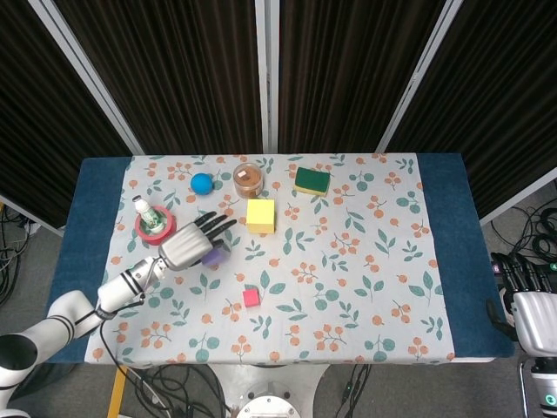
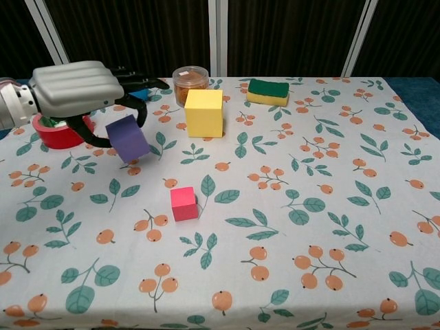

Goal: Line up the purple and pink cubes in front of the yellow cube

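No text, label, brand, number or sign can be read in either view. The small bottle (image 1: 142, 209) at the left of the head view carries a green-and-white label, but it is too small to make out any lettering. The cloth (image 2: 309, 206) shows only a printed pattern of orange berries and green leaves.
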Tool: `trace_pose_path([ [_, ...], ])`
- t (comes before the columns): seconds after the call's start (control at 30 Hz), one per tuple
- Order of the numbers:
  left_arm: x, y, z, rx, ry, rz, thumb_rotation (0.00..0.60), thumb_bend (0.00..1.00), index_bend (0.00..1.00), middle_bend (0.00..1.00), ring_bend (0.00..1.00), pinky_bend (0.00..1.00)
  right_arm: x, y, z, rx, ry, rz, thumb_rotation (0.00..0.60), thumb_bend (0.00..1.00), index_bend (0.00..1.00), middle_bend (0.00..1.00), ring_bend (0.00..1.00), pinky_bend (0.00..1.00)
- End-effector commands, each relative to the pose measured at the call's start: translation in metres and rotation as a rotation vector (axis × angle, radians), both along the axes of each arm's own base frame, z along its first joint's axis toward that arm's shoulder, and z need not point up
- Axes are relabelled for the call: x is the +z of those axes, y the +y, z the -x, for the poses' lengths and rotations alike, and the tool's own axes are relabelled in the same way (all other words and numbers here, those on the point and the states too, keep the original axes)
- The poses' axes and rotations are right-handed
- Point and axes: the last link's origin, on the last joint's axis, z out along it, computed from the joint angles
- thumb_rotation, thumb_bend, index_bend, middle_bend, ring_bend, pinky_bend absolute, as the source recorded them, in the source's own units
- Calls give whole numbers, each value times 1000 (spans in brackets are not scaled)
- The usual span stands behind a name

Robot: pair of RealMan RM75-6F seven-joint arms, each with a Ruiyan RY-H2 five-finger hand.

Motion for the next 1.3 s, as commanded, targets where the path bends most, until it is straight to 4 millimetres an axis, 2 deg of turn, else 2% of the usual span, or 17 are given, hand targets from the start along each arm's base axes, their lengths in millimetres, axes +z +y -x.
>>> trace_pose_path([
  [0.03,-8,-5,-29,-136,28,20,600,268,485,110,63,147,0,0,0,0,1,2,600,363,6,97,0,102],
  [0.23,-27,4,-67,-228,70,33,600,269,484,109,63,141,3,2,0,-4,4,11,600,363,7,97,0,102],
  [0.43,-42,19,-89,-260,126,39,600,265,484,108,63,136,6,4,2,-16,6,19,600,363,6,97,0,102],
  [1.0,-66,44,-115,-241,189,43,600,261,472,103,63,132,9,2,6,-31,8,24,600,363,6,97,0,103],
  [1.3,-73,51,-116,-217,217,38,600,254,447,99,63,130,10,4,10,-44,6,29,600,363,7,97,0,102],
])
